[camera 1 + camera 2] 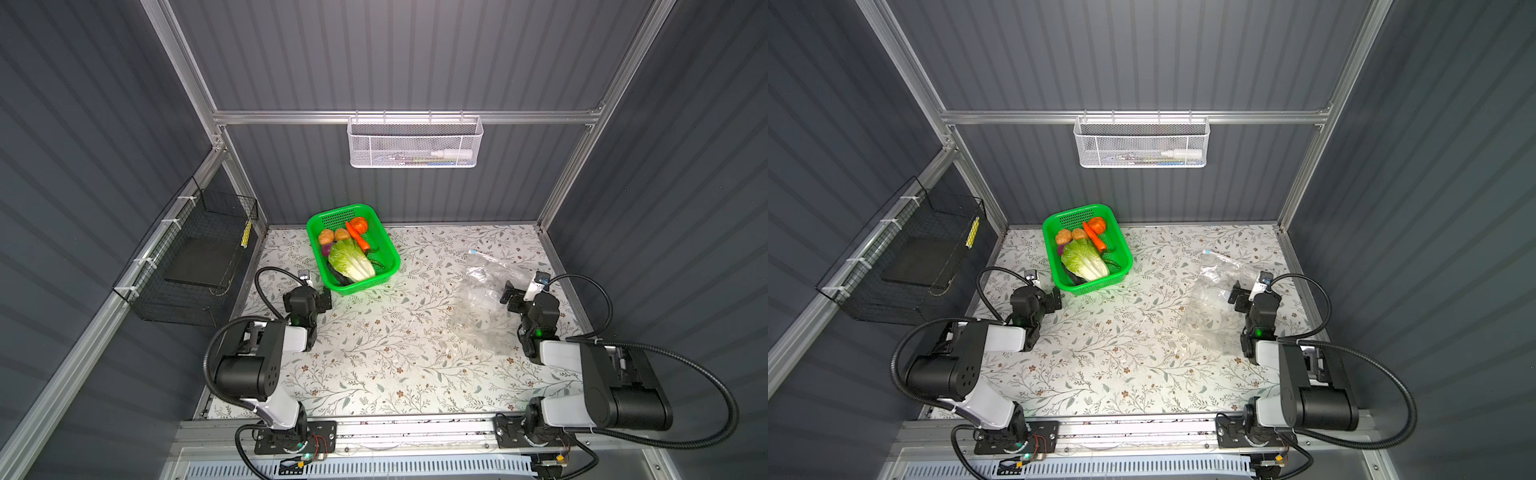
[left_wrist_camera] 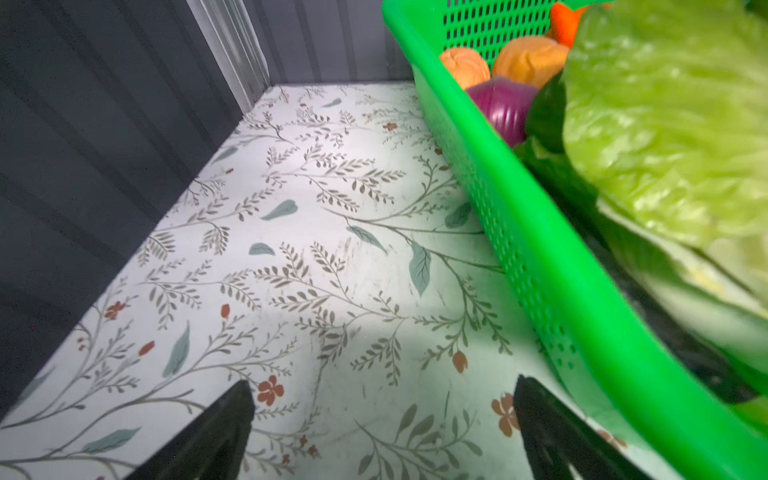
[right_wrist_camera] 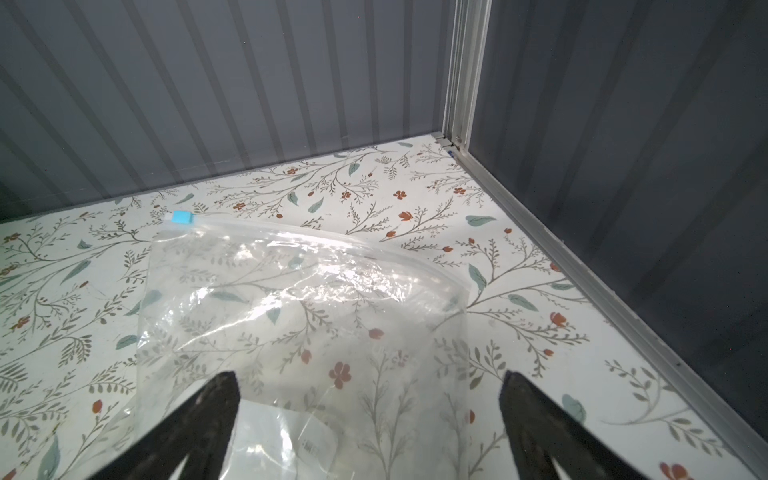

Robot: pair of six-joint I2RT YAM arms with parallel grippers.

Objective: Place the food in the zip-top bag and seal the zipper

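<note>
Bright green basket [image 1: 392, 259], pale-green cabbage [image 1: 351, 259], orange carrot [image 1: 358, 236], purple onion [image 2: 505, 108], floral white table [image 1: 374, 353].

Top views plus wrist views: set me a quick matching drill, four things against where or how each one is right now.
Things:
1. pale-green toy napa cabbage
2. clear crinkly zip-top bag
3. small light-blue slider tab
4. left gripper

Places or states:
A. open, empty, beside the bright green perforated plastic basket
B. at one end of the zipper strip
C. inside that basket
D. flat on the floral table, by the open right gripper

Pairs: 1-C, 2-D, 3-B, 4-A
</note>
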